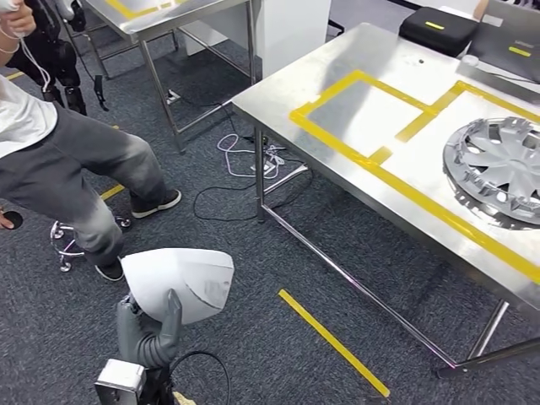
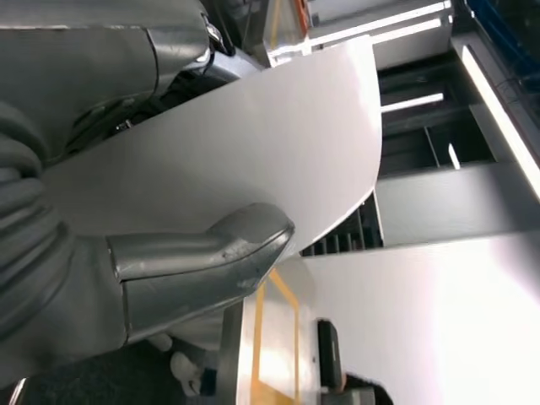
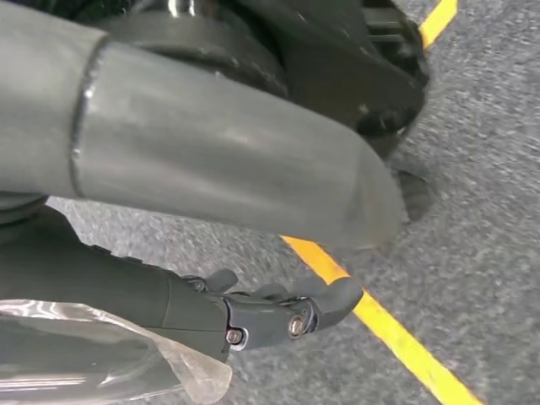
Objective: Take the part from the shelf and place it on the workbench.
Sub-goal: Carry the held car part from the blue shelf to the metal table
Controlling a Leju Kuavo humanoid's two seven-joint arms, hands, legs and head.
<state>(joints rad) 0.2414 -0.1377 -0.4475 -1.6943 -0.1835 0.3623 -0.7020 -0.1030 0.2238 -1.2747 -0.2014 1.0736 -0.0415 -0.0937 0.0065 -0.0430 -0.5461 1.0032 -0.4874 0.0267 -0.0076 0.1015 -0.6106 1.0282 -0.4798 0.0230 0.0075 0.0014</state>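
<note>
My left hand [image 1: 149, 333] holds the part [image 1: 181, 283], a white curved shell, low at the left over the carpet. In the left wrist view my grey thumb [image 2: 210, 253] presses against the white part [image 2: 255, 160]. The workbench [image 1: 357, 114], a steel table marked with yellow tape, stands to the right and is apart from the part. My right hand [image 3: 210, 169] hangs over the carpet with its dark fingers [image 3: 280, 314] stretched out and nothing in them.
A silver hubcap [image 1: 499, 169] lies on the workbench's right side, and a black case [image 1: 440, 29] sits at its far edge. A person [image 1: 70, 160] sits at the left. Cables [image 1: 255, 160] and a yellow tape strip [image 1: 334, 342] lie on the carpet. Another steel table [image 1: 165, 17] stands behind.
</note>
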